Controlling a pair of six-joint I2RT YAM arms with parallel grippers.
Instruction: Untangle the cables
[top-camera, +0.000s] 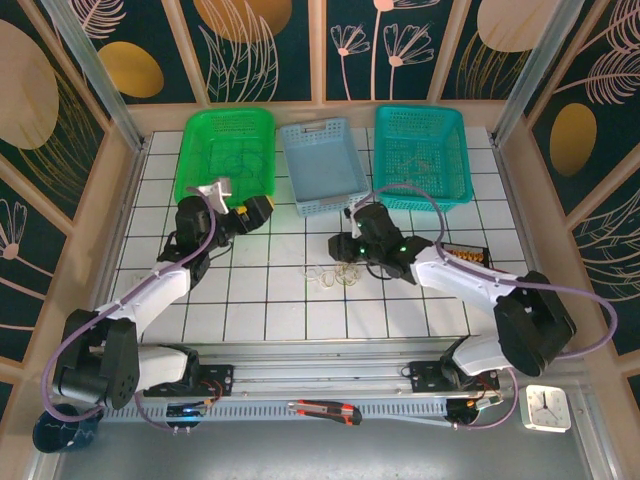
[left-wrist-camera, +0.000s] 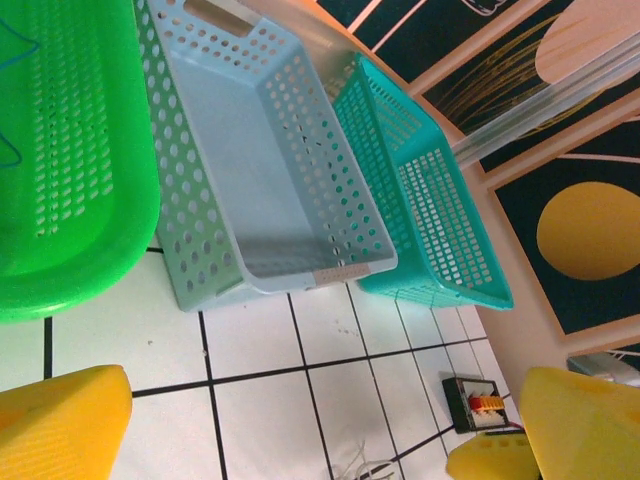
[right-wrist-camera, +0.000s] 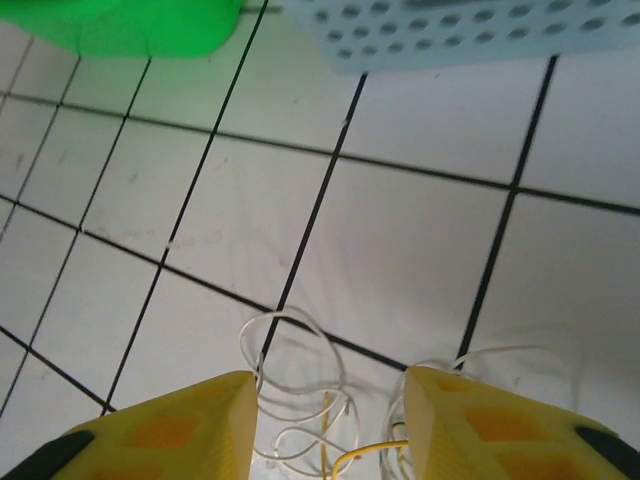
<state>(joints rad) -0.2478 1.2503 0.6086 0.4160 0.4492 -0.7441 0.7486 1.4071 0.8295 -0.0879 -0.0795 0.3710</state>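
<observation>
Cables (right-wrist-camera: 300, 395) lie tangled on the desk (right-wrist-camera: 430, 250) between the parted fingers (right-wrist-camera: 190, 425) of my right hand (right-wrist-camera: 325, 420); left hand (left-wrist-camera: 325, 410) is spread wide. They seem light, springy, slippery; I would pinch one outer loop.

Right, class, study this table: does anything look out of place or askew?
The light blue basket sits slightly turned against the tile lines. The cables lie in a loose tangle on the tiles, nearer the arms.
</observation>
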